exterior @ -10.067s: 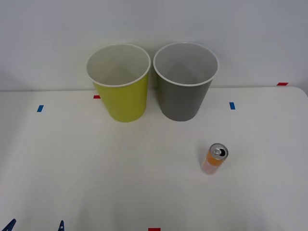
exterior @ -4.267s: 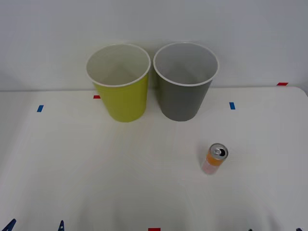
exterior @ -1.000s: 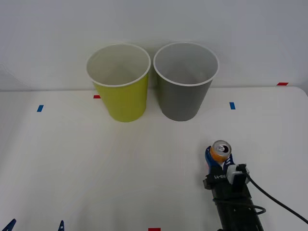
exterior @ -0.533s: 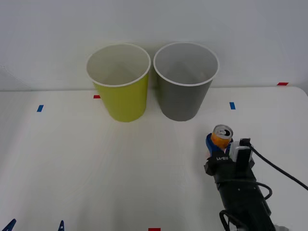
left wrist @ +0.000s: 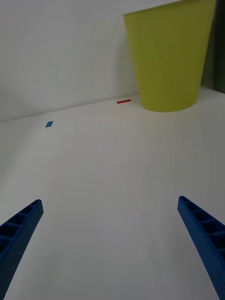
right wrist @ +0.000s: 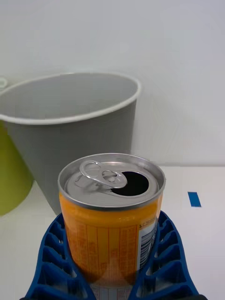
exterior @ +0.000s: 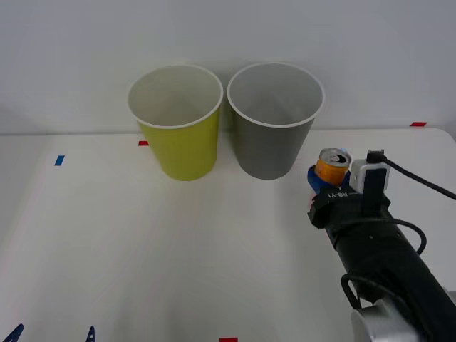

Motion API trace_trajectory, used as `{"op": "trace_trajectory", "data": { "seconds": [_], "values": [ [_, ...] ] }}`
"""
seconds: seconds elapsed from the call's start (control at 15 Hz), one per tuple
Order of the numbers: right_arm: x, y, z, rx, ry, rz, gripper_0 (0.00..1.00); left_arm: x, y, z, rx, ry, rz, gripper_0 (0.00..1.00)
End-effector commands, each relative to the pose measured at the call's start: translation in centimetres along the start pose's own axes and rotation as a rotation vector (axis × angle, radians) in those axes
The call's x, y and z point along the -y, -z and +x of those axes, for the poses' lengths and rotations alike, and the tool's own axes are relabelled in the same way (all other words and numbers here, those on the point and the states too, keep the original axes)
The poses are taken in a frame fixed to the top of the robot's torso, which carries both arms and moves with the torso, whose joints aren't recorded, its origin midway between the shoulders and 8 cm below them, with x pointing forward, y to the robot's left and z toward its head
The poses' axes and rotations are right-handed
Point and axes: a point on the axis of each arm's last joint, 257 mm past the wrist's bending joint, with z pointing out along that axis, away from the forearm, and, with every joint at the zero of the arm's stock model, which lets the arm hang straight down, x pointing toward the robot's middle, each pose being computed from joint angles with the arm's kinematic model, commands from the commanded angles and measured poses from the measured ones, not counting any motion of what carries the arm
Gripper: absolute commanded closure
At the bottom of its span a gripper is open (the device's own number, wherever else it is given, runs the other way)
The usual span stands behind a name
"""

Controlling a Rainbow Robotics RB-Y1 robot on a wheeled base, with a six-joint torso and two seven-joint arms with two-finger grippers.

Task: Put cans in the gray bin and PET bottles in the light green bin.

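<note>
A slim orange can [exterior: 332, 168] with a silver pull-tab top stands upright between the blue fingers of my right gripper [exterior: 329, 182], which is shut on it and holds it above the table, just right of the gray bin [exterior: 271, 146]. Through the right wrist camera the can [right wrist: 112, 220] sits in front of the gray bin [right wrist: 70, 136], its top below the bin's white rim. The light green bin [exterior: 184, 146] stands left of the gray one, touching or nearly touching it. My left gripper [left wrist: 110, 243] is open, low over the table's near left, facing the light green bin [left wrist: 168, 61].
Both bins stand at the table's back against a white wall. Small blue tape marks [exterior: 59, 160] and red tape marks [exterior: 418, 124] lie on the white tabletop. The black right arm [exterior: 377, 263] with its cable reaches over the table's right side.
My right gripper has risen with the can and carried it away from the table's near right, forward and up beside the gray bin. The left gripper has stayed put.
</note>
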Motion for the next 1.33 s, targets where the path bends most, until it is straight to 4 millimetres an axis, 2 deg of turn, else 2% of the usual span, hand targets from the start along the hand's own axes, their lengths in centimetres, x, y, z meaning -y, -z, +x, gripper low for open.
{"op": "trace_trajectory", "data": {
  "seconds": [0.07, 0.2, 0.53, 0.73, 0.93, 1.13, 1.33],
  "values": [
    [-0.4, -1.7, -2.8, 0.023, 0.002, -0.023, 0.94, 0.0, 0.0, 0.0, 0.000, 0.000, 0.000, 0.00],
    [-1.4, -2.5, -4.9, 0.002, -0.056, -0.060, 0.94, 0.0, 0.0, 0.0, 0.000, 0.000, 0.000, 0.00],
    [-4.0, -2.8, -9.6, -0.029, -0.045, -0.112, 0.94, 0.0, 0.0, 0.0, 0.000, 0.000, 0.000, 0.00],
    [-5.1, -3.3, -12.7, 0.029, -0.027, -0.146, 0.95, 0.0, 0.0, 0.0, 0.000, 0.000, 0.000, 0.00],
    [-5.8, -3.9, -14.3, 0.044, 0.009, -0.169, 0.95, 0.0, 0.0, 0.0, 0.000, 0.000, 0.000, 0.00],
    [-6.4, -6.3, -15.9, 0.053, 0.022, -0.185, 0.94, 0.0, 0.0, 0.0, 0.000, 0.000, 0.000, 0.00],
    [-6.5, -9.6, -17.3, 0.033, 0.028, -0.208, 0.95, 0.0, 0.0, 0.0, 0.000, 0.000, 0.000, 0.00]
  ]
}}
